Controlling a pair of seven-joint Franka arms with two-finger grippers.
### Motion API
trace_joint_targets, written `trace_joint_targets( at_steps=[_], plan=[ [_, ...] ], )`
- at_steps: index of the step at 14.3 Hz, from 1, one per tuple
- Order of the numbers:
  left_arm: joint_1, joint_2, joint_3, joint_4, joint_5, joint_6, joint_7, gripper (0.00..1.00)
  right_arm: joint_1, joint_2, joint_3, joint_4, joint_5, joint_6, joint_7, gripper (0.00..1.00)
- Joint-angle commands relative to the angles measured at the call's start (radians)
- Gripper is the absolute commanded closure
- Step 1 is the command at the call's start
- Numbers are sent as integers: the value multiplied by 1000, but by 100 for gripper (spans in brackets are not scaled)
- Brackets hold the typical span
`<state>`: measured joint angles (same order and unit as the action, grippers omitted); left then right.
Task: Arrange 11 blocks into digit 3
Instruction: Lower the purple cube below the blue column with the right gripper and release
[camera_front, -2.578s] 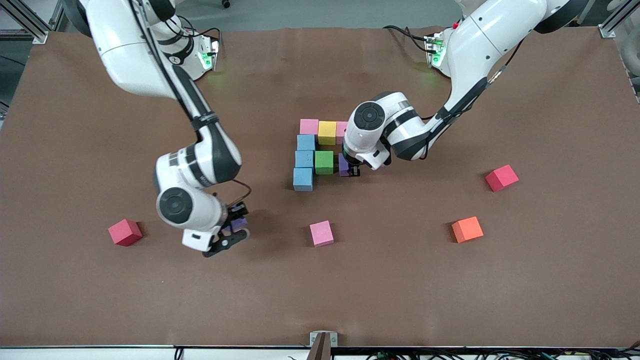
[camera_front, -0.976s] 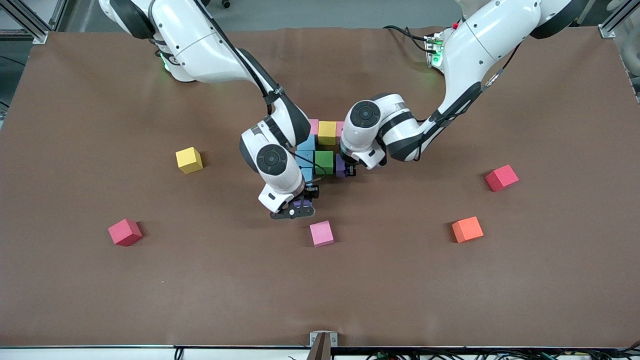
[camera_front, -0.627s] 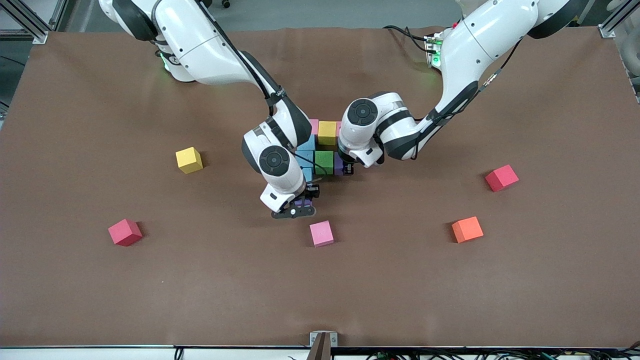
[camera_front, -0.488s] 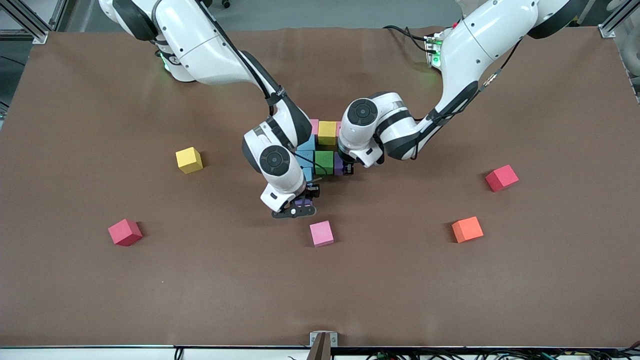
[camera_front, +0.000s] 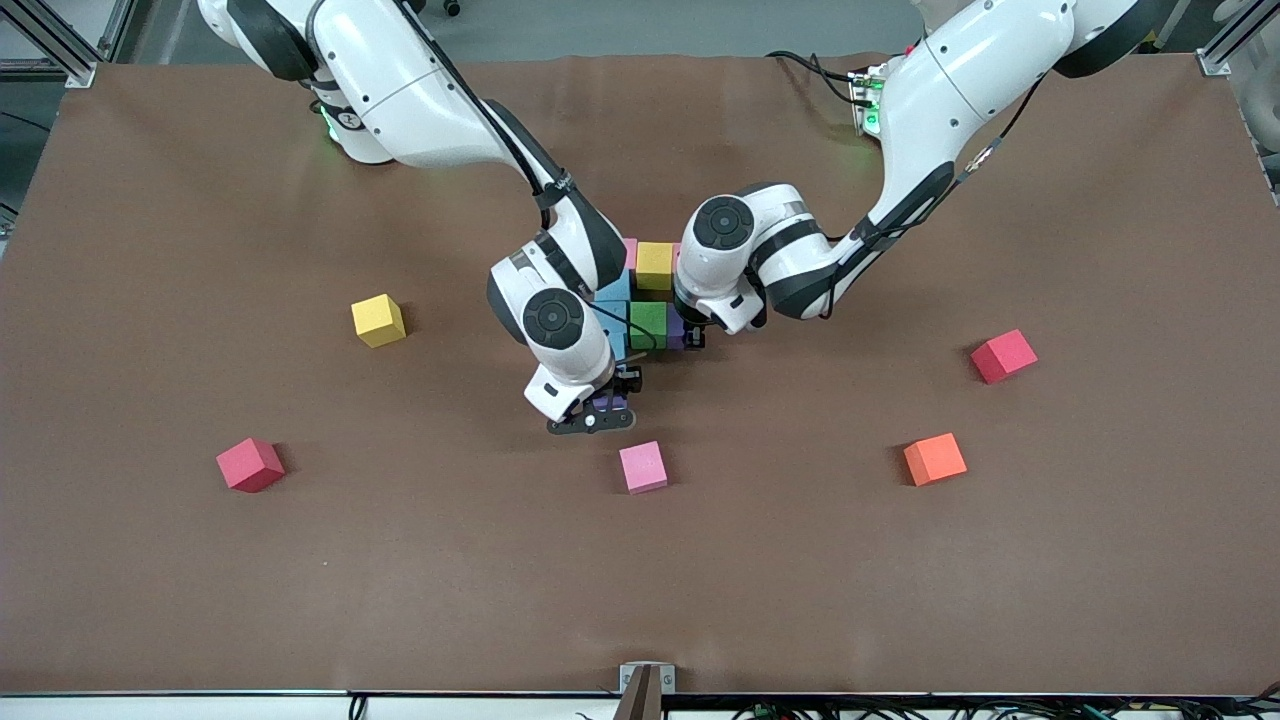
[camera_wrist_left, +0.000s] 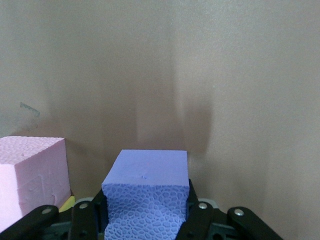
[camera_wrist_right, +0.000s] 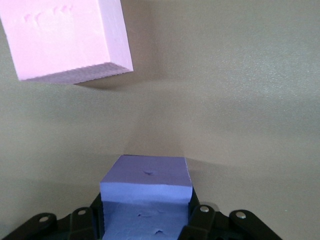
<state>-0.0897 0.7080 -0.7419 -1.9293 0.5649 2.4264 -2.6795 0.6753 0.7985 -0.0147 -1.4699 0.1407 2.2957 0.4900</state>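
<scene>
- The left gripper (camera_front: 692, 342) is down at the block cluster in the middle of the table (camera_front: 1100, 560), at the cluster's edge toward the left arm's end. Its jaws pinch a purple block (camera_wrist_left: 146, 195), one finger on each side of it.
- This purple block sits just beside the green block (camera_front: 648, 324), in the same row.
- The right gripper (camera_front: 600, 413) is just on the front-camera side of the cluster, its jaws clamped on a second purple block (camera_wrist_right: 146, 199). Whether that block touches the table cannot be told.
- The partly built digit 3 (camera_front: 640, 300) so far shows a yellow block (camera_front: 655, 265) in its farthest row with pink on either side, mostly hidden by the arms.
- Light blue blocks (camera_front: 612, 300) run down the side toward the right arm's end, also partly covered.
- A loose pink block (camera_front: 642, 467) lies near the right gripper, nearer to the front camera than the cluster.
- An orange block (camera_front: 935, 459) lies well apart, toward the left arm's end.
- A second yellow block (camera_front: 378, 320) lies toward the right arm's end of the table.
- Two red cubes sit apart: one (camera_front: 1003, 356) toward the left arm's end, one (camera_front: 250, 464) toward the right arm's end.
</scene>
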Motion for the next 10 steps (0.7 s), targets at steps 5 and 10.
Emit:
trace_joint_targets(
  at_steps=[5, 10],
  plan=[
    [-1, -2, 1, -5, 16, 17, -31, 29, 0, -12, -7, -9, 22, 1, 16, 0],
    [1, -16, -1, -7, 18, 5, -28, 0, -39, -77, -7, -7, 22, -85, 2, 0]
  ],
)
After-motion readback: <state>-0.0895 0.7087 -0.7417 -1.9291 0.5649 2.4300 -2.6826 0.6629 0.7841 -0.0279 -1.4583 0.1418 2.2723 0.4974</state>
